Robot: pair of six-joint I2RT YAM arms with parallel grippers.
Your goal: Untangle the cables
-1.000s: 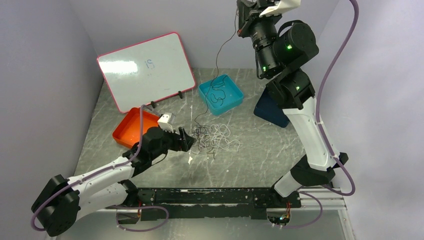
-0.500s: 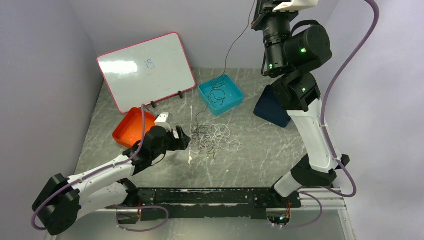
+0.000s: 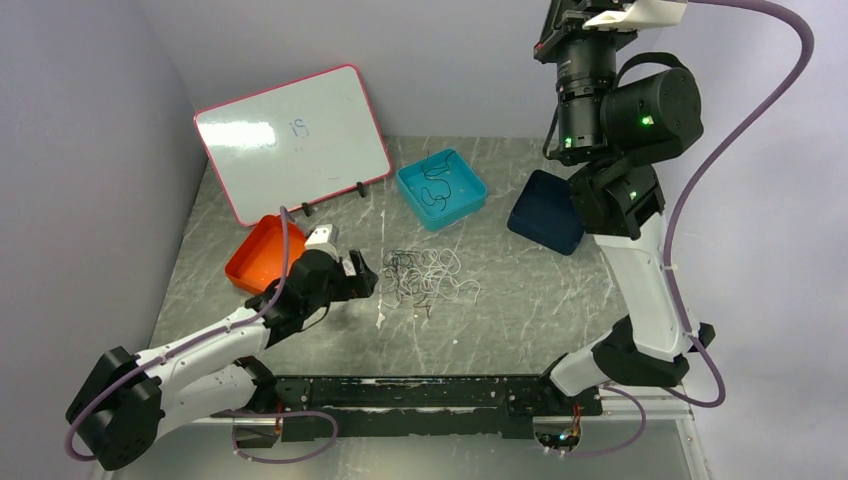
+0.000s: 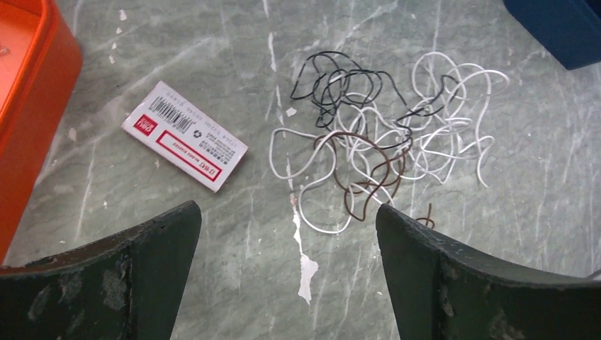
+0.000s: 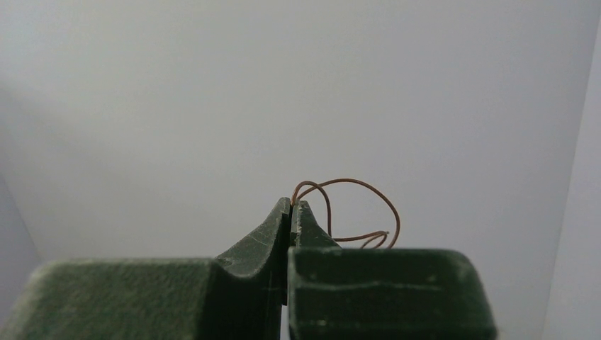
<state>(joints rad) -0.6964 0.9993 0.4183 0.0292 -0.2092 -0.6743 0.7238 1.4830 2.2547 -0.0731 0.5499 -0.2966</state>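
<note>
Top right, right pincer (image 5: pixel 291 207) is pinching a brown cable (image 5: pixel 368 185) aloft, probably freeing it; spread left pincer (image 4: pixel 287 212) is facing the tangle (image 4: pixel 383 134)

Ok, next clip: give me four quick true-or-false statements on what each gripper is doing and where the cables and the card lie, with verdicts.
1. The right gripper is shut on a thin reddish-brown cable. True.
2. The left gripper is clamped on the tangle. False: it is open and holds nothing; the tangle lies on the table ahead of it.
3. A dark cable lies in the teal tray. True.
4. The barcode card lies inside the orange tray. False: it lies on the table beside that tray.
</note>
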